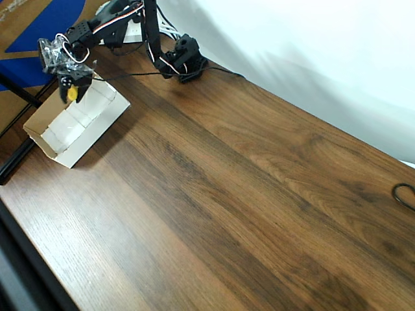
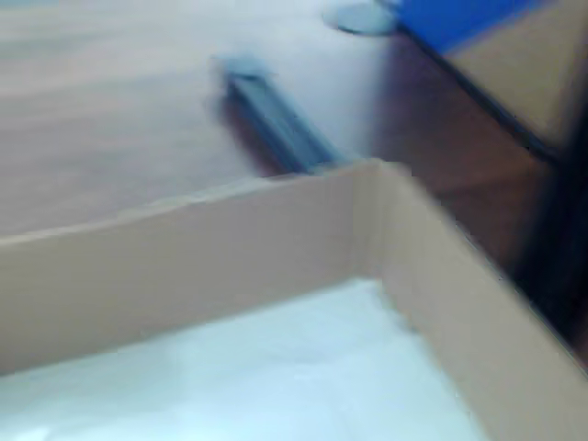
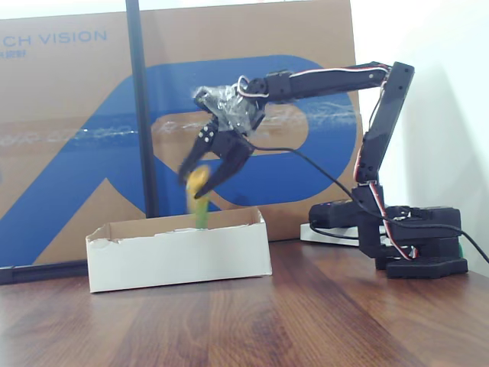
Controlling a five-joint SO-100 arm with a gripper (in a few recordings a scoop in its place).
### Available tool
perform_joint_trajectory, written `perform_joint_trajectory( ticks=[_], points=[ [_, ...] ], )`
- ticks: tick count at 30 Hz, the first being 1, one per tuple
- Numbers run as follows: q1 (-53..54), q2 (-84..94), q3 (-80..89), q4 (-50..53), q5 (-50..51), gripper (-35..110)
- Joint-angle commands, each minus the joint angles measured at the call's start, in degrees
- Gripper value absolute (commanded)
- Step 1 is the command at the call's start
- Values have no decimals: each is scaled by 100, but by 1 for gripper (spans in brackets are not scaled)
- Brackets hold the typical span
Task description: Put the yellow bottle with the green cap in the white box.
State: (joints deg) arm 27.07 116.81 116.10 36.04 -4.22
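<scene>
The yellow bottle with the green cap (image 3: 199, 191) hangs blurred, cap down, between the spread fingers of my gripper (image 3: 197, 182), its green tip just above the rim of the white box (image 3: 179, 256). From overhead the gripper (image 1: 70, 87) hovers over the far end of the white box (image 1: 97, 133), with the yellow bottle (image 1: 72, 93) showing under it. The jaws stand apart in a V and look open. The wrist view looks down into the white box (image 2: 184, 266), showing its white floor and a brown inner wall.
A large brown-and-blue carton (image 3: 76, 115) stands behind the box, with a black pole (image 3: 140, 115) in front of it. The arm's base (image 3: 416, 248) sits right of the box. A black cable loop (image 1: 405, 194) lies at the table's right edge.
</scene>
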Motion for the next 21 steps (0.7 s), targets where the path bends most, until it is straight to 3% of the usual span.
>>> perform_joint_trajectory(
  ticks=[1, 5, 9, 21],
  points=[
    [-158, 404, -132, 97, -9, 25],
    [-536, 545, -62, 141, 9, 25],
    [-1055, 1063, 439, 132, -70, 0],
    [-2593, 3305, 2716, -413, -352, 0]
  ],
)
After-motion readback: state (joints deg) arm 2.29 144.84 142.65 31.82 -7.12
